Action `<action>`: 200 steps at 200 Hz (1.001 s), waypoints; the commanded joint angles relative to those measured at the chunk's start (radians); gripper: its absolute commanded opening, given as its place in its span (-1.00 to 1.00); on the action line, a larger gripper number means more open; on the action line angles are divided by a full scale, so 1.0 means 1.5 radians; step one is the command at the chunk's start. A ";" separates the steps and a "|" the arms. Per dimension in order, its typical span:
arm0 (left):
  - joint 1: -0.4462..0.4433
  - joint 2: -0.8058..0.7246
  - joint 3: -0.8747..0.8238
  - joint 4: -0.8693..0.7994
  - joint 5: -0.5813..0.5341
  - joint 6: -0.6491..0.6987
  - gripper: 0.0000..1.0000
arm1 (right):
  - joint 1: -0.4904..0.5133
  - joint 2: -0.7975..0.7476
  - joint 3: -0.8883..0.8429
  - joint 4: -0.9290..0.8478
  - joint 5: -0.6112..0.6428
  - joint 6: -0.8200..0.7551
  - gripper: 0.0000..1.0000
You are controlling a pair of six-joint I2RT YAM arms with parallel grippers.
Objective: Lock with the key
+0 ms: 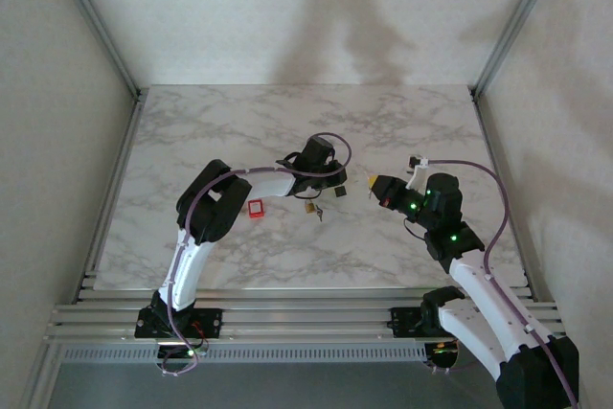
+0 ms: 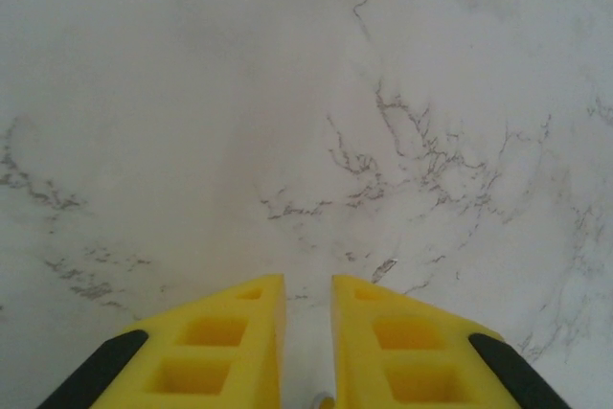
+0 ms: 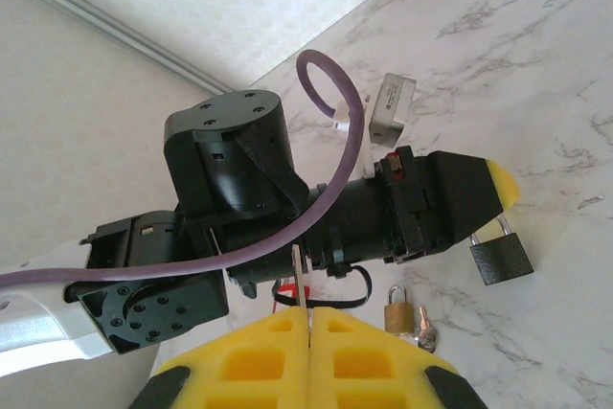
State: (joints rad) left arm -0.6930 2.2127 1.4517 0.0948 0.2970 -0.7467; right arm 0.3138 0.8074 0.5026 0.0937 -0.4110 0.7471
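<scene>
The right fingers (image 3: pixel 316 325) are pressed fully together on a thin metal key (image 3: pixel 300 280), and its blade sticks up out of their tips. The left fingers (image 2: pixel 276 296) stand only a little apart, with a narrow gap between them, and they point down over the bare marble tabletop (image 2: pixel 192 93). Something small and grey sits at the bottom of this gap, but I cannot tell what it is.

The black padlock (image 3: pixel 500 258) is directly below the tips of the left fingers and ahead of the right fingers, lower down. I cannot tell if the left fingers touch its shackle. A brass padlock (image 3: pixel 396 313) with small keys (image 3: pixel 424 334) lies on the tabletop farther ahead of the right fingers, beyond the black padlock. A red square piece (image 1: pixel 255 209) lies farther away, behind the left fingers, beside the left arm.
</scene>
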 commanded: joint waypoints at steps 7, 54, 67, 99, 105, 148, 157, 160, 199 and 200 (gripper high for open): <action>-0.006 0.020 0.026 -0.023 -0.017 0.017 -0.56 | -0.003 0.001 -0.005 0.026 -0.011 0.005 -1.00; -0.004 0.020 0.035 -0.037 -0.027 0.023 -0.52 | -0.003 0.002 -0.005 0.026 -0.013 0.005 -1.00; -0.004 0.020 0.036 -0.042 -0.031 0.025 -0.51 | -0.003 0.001 -0.005 0.025 -0.012 0.005 -1.00; -0.003 0.019 0.045 -0.060 -0.044 0.035 -0.45 | -0.003 0.000 -0.005 0.026 -0.013 0.006 -1.00; -0.002 0.018 0.047 -0.063 -0.048 0.038 -0.43 | -0.003 0.000 -0.005 0.026 -0.012 0.006 -1.00; 0.019 -0.035 0.039 -0.077 -0.074 0.057 -0.18 | -0.004 0.002 -0.005 0.023 -0.008 0.004 -1.00; 0.025 -0.052 0.035 -0.079 -0.077 0.063 -0.06 | -0.004 0.004 -0.005 0.022 -0.007 0.003 -1.00; 0.025 -0.057 0.034 -0.080 -0.080 0.066 -0.02 | -0.004 0.004 -0.005 0.022 -0.007 0.003 -1.00; 0.027 -0.163 0.001 -0.077 -0.146 0.135 0.29 | -0.004 0.003 -0.006 0.019 0.001 -0.001 -1.00; 0.027 -0.164 0.000 -0.077 -0.148 0.136 0.30 | -0.004 0.002 -0.007 0.019 0.001 -0.001 -1.00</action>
State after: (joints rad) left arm -0.6563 2.1159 1.4792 -0.0189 0.1734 -0.6231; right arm 0.3138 0.8120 0.5026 0.0933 -0.4191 0.7471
